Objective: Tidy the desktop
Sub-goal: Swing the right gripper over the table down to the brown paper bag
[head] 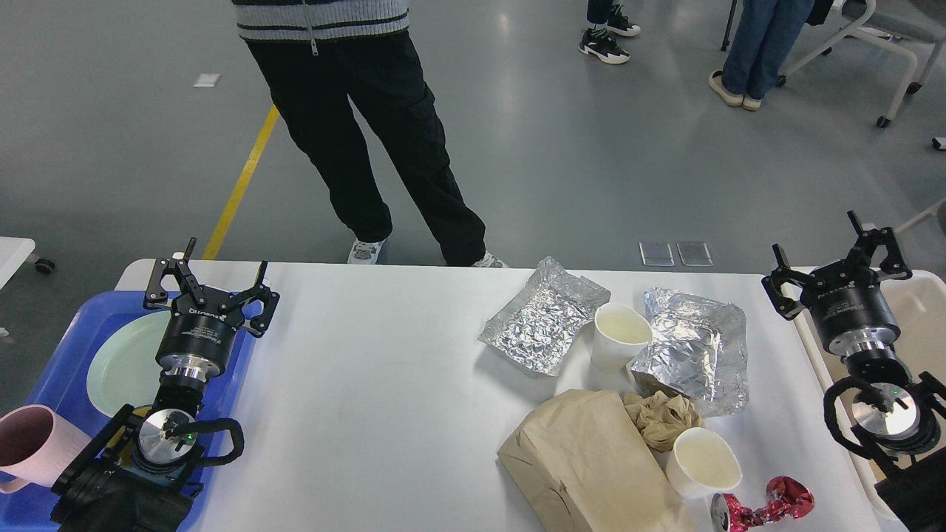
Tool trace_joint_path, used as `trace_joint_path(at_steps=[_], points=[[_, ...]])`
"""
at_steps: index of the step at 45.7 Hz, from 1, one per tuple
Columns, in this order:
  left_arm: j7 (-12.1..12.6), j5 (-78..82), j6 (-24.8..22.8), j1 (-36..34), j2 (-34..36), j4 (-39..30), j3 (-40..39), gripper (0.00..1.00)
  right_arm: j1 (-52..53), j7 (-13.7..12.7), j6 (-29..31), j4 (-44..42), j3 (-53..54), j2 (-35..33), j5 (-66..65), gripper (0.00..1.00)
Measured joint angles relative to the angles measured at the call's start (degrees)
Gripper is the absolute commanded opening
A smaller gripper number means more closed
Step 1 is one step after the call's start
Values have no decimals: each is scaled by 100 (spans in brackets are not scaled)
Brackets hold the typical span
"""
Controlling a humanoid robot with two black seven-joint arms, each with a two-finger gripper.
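The white desktop (384, 384) fills the lower view. On its right half lie two crumpled foil sheets (543, 316) (695, 347), a white paper cup (619, 336) between them, a brown paper bag (591, 465), a crumpled brown napkin (661, 417), a second white cup (702, 462) and a crushed red can (765, 502). My left gripper (211, 273) is open and empty above the blue tray. My right gripper (835, 247) is open and empty above the cream bin's left rim, to the right of the foil.
A blue tray (59, 369) at the left holds a pale green plate (122, 366) and a pink mug (29, 443). A cream-white bin (920, 325) stands at the right edge. A person (369, 133) stands just behind the table's far edge.
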Motion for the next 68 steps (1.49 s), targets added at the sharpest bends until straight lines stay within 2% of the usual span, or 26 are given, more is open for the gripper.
trace_joint_path(at_steps=[5,10,17,23,28,34,36,37,44,47,49,55,59,62,68], points=[[0,-1,0,0,0,0,0,96,266,1,419,-20,-838,-626,3,100],[0,0,0,1,0,0,0,96,982,1,581,-91,-2115,-1121,4,100],[0,0,0,1,0,0,0,96,2658,-3,637,-112,-4819,-1842,4,100],[0,0,0,1,0,0,0,96,4346,-5,641,-100,-7397,-1983,3,100],[0,1,0,1,0,0,0,96,5789,-12,635,-67,-9626,-1700,3,100],[0,1,0,1,0,0,0,96,7137,-15,906,184,-11585,-1065,42,100],[0,1,0,1,0,0,0,96,7563,-18,1188,296,-12119,-849,63,100],[0,0,0,1,0,0,0,96,8062,-25,1647,386,-12710,-567,74,100],[1,1,0,-1,-1,0,1,96,9149,-124,2952,714,-13688,283,51,100],[0,2,0,-4,-1,0,5,96,9533,-315,3218,1009,-13809,496,42,100],[0,0,-1,-9,-1,0,6,96,9827,-605,3299,1303,-13829,577,41,100],[0,0,-1,-12,-1,0,8,96,10720,-1897,3316,2426,-13759,661,67,100],[0,1,-4,-18,0,0,9,96,11301,-2486,3301,3097,-13709,715,100,100],[0,1,-4,-20,-1,0,9,96,11702,-2646,3302,3537,-13689,813,118,100],[0,0,-5,-21,0,0,9,96,12460,-2729,3289,4406,-13569,900,133,100]])
